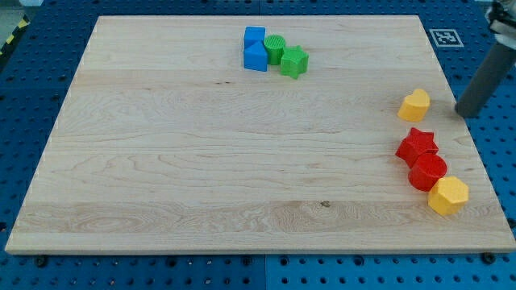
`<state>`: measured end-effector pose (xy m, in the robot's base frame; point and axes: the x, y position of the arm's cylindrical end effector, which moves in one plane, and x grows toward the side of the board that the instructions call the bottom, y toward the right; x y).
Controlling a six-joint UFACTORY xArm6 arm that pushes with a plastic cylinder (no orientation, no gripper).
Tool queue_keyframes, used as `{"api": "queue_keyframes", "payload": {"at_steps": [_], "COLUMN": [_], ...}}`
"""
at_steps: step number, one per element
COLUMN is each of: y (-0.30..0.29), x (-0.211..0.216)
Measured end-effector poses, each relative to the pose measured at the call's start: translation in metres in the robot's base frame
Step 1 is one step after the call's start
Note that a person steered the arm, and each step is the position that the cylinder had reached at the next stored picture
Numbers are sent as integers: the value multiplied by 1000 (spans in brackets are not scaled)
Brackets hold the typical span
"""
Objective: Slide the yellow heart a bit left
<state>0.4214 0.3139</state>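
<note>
The yellow heart [414,105] lies on the wooden board near its right edge, a little above mid-height. My tip [466,112] is the lower end of the dark rod coming down from the view's top right. It stands to the right of the yellow heart, apart from it by a small gap, at about the same height in the view.
A red star [417,145], a red cylinder [427,171] and a yellow hexagon [448,196] cluster below the heart. Two blue blocks [255,49], a green cylinder [275,48] and a green star [293,61] sit at the top centre. The board's right edge [468,137] is close by.
</note>
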Motion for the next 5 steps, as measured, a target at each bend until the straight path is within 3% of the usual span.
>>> {"api": "queue_keyframes", "payload": {"at_steps": [2, 5], "y": [-10, -85], "x": [-10, -10]}}
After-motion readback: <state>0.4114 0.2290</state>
